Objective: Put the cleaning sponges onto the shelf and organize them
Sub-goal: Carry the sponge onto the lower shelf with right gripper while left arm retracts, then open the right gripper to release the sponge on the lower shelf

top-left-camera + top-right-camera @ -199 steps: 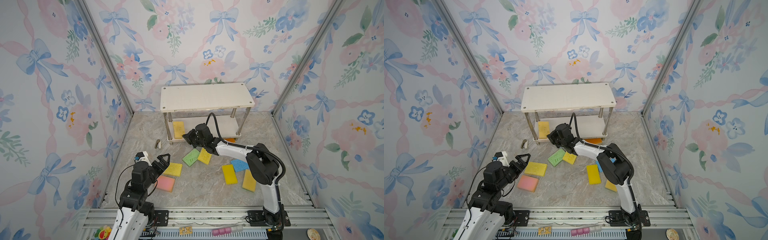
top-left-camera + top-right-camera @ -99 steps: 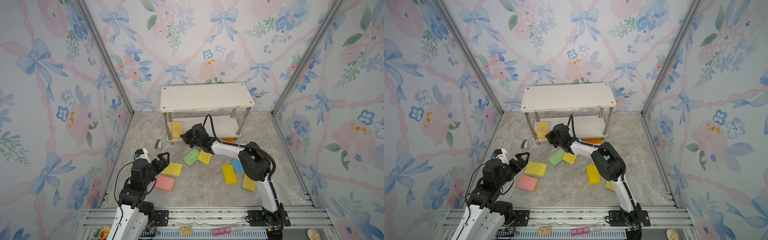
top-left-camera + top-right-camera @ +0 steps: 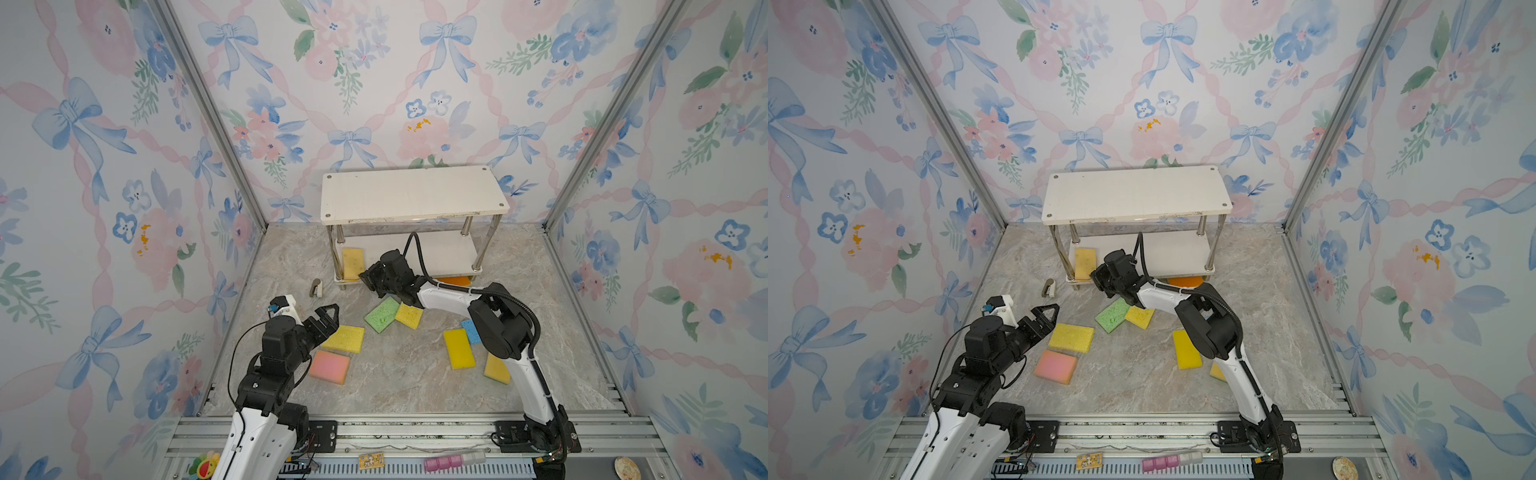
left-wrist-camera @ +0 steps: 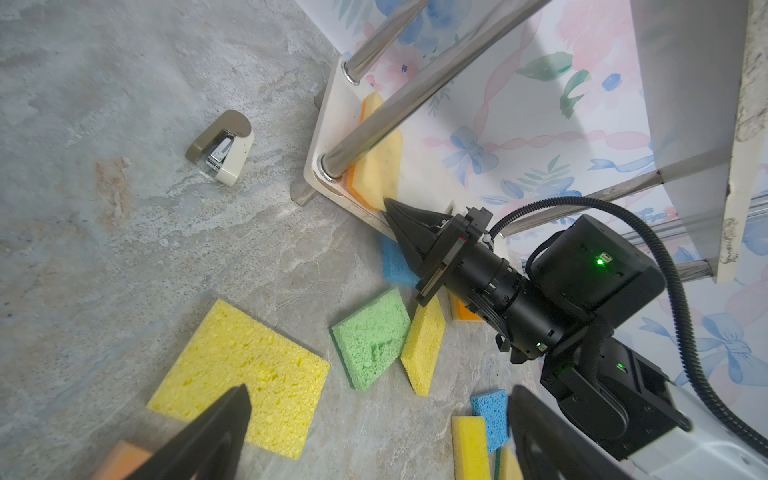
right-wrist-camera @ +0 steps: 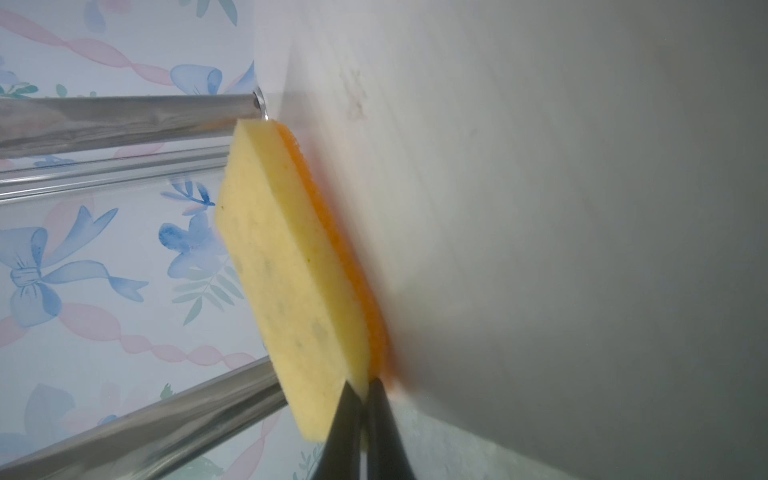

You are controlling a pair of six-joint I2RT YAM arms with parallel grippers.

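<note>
on the lower board of the shelf point(image 3: 440, 253): 1 tan-yellow sponge point(image 3: 352, 263) with an orange underside, flat at the left end, just beside the left posts point(image 4: 415, 94). at its front corner: the right gripper point(image 4: 387, 203), pinched nearly together, tips against the sponge's edge and not around it. at the shelf's right front corner: 1 orange sponge point(image 3: 457, 280), half hidden by the board; cannot tell whether under it or beside it.

on the floor point(image 3: 395, 395), in front of the shelf:
- on the left, 1 large yellow sponge point(image 3: 344, 338) and 1 pink sponge point(image 3: 329, 366), just apart.
- in the middle, 1 green sponge point(image 3: 382, 313) touching 1 small yellow sponge point(image 3: 409, 316).
- beside the right arm, 1 long yellow sponge point(image 3: 458, 348) touching 1 blue sponge point(image 3: 471, 330), plus 1 darker yellow sponge point(image 3: 497, 368).
- below the right gripper, 1 second blue sponge point(image 4: 397, 266), seen from the left wrist only.

over the large yellow sponge's left edge: the left gripper point(image 3: 326, 322), spread wide, holding nothing.

count: 10 sponges, 1 on the shelf, 9 off it or at its foot. by colour: 4 yellow, 2 blue, 1 each of green, pink, orange and tan-yellow. also 1 small stapler point(image 3: 316, 288) left of the shelf, 2 boards, 4 posts.
</note>
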